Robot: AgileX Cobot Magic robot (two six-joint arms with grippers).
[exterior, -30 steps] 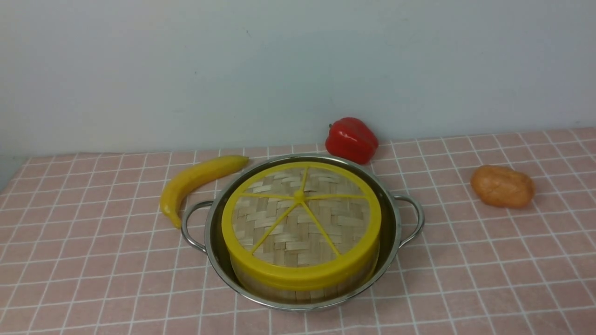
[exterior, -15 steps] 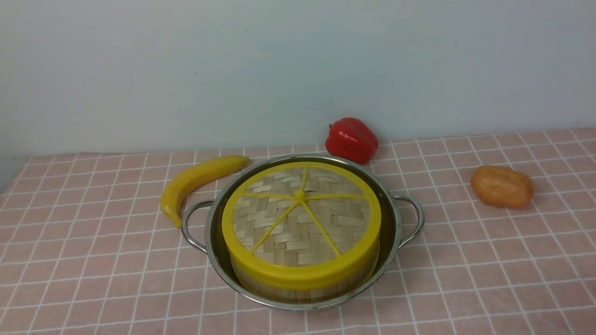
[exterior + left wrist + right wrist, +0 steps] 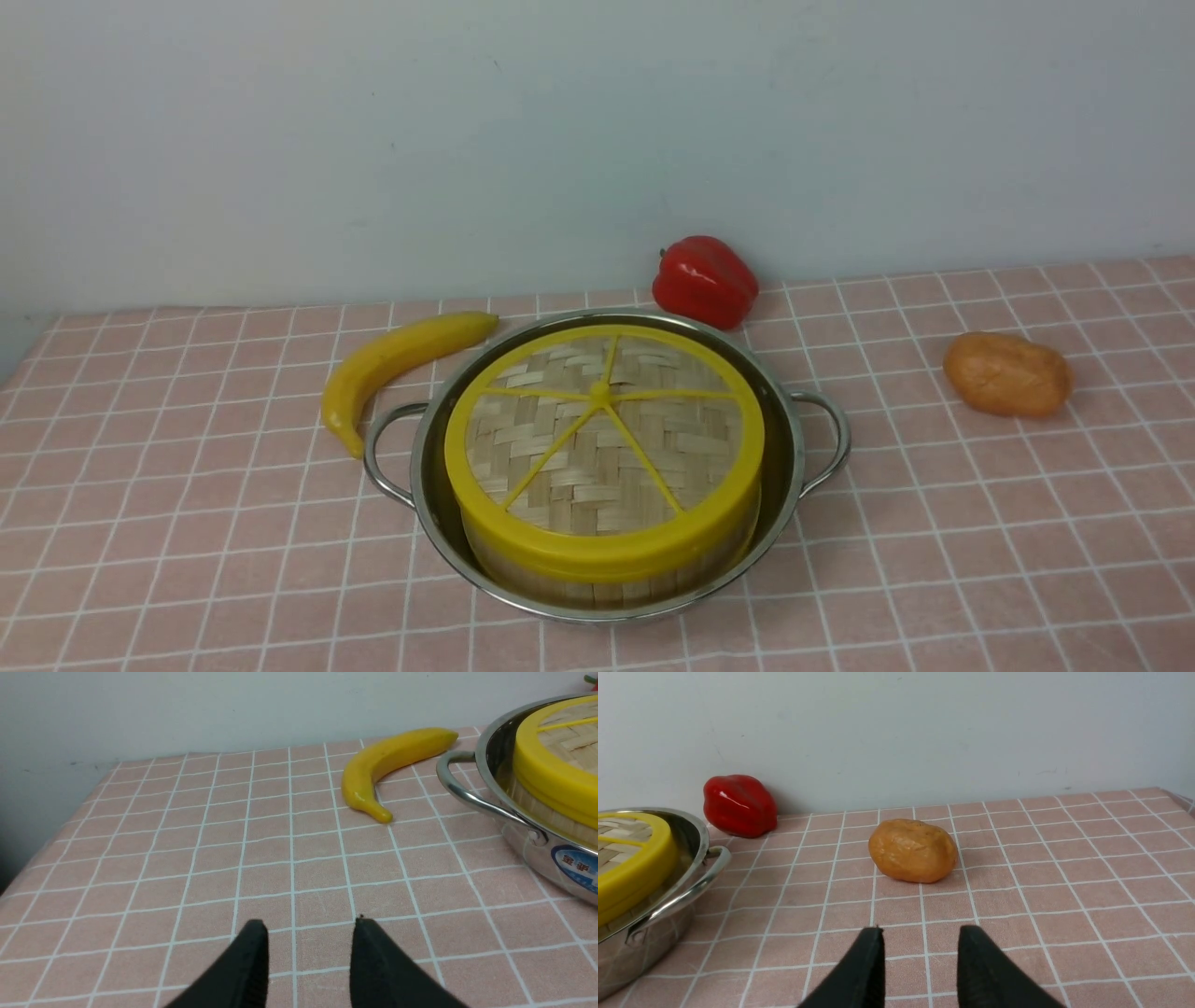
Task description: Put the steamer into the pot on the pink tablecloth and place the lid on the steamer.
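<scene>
A pale, bare wall backs the counter in front of you, and the pink tablecloth [image 3: 187,523] with its white grid covers all of the counter that shows. Near the middle you have the pot [image 3: 784,485], resting on the cloth with a looped handle at each side. The steamer [image 3: 597,583] sits inside the pot, only its bamboo side showing, and the lid [image 3: 602,448] lies flat on top of it, yellow rim and spokes up.

A yellow banana [image 3: 392,359] lies just beside the pot's left handle, a red pepper [image 3: 705,280] sits close behind the pot near the wall, and an orange-brown potato [image 3: 1008,373] lies apart to the right.

Neither arm shows in your front view. In the left wrist view the left gripper [image 3: 308,933] hovers over bare cloth, its fingers parted and empty. In the right wrist view the right gripper [image 3: 920,940] is likewise parted with nothing between its fingers, short of the potato.
</scene>
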